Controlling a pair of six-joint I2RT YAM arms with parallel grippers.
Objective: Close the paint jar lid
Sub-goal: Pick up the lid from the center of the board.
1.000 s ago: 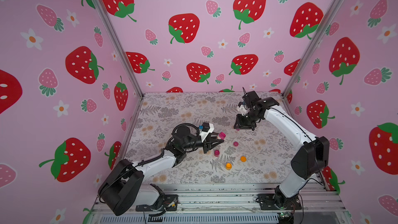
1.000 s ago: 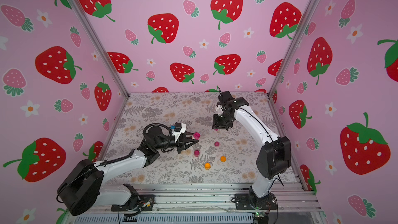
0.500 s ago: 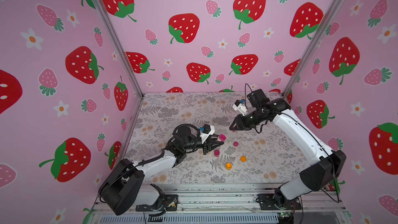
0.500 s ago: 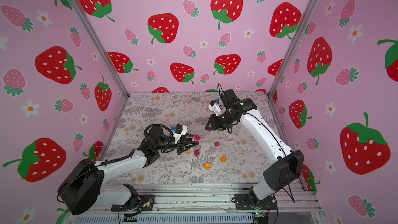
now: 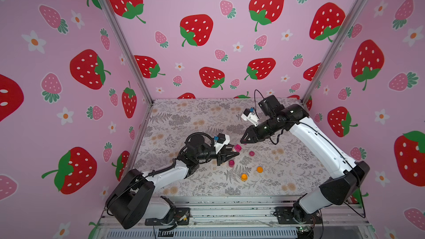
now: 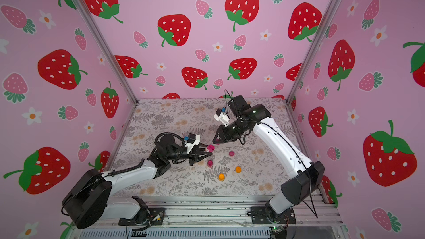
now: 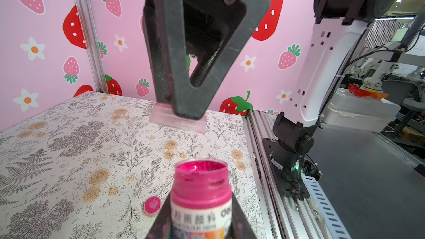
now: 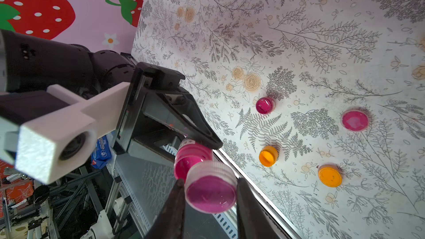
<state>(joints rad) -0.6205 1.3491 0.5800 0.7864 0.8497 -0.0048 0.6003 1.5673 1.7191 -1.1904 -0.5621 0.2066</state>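
Observation:
My left gripper point(image 5: 232, 152) is shut on an open pink paint jar point(image 5: 236, 148), held above the table with its mouth toward the right arm. In the left wrist view the jar point(image 7: 202, 187) sits between my fingers, its threaded neck bare. My right gripper point(image 5: 243, 139) is shut on a clear lid point(image 8: 210, 189) stained pink inside. In the left wrist view the lid point(image 7: 177, 120) hangs a short way off the jar's mouth, with a gap between them. The right wrist view has the jar point(image 8: 190, 157) just behind the lid.
On the flowered table point(image 5: 184, 116) stand another open pink jar point(image 5: 231, 163) and an orange jar point(image 5: 244, 177). A loose pink lid point(image 5: 251, 153) and an orange lid point(image 5: 259, 169) lie near them. Pink walls close three sides; a metal rail point(image 5: 230, 205) runs along the front.
My right arm has swung from pointing down at the table to reaching left, bringing the lid close to the jar. The left gripper with the jar has shifted only slightly.

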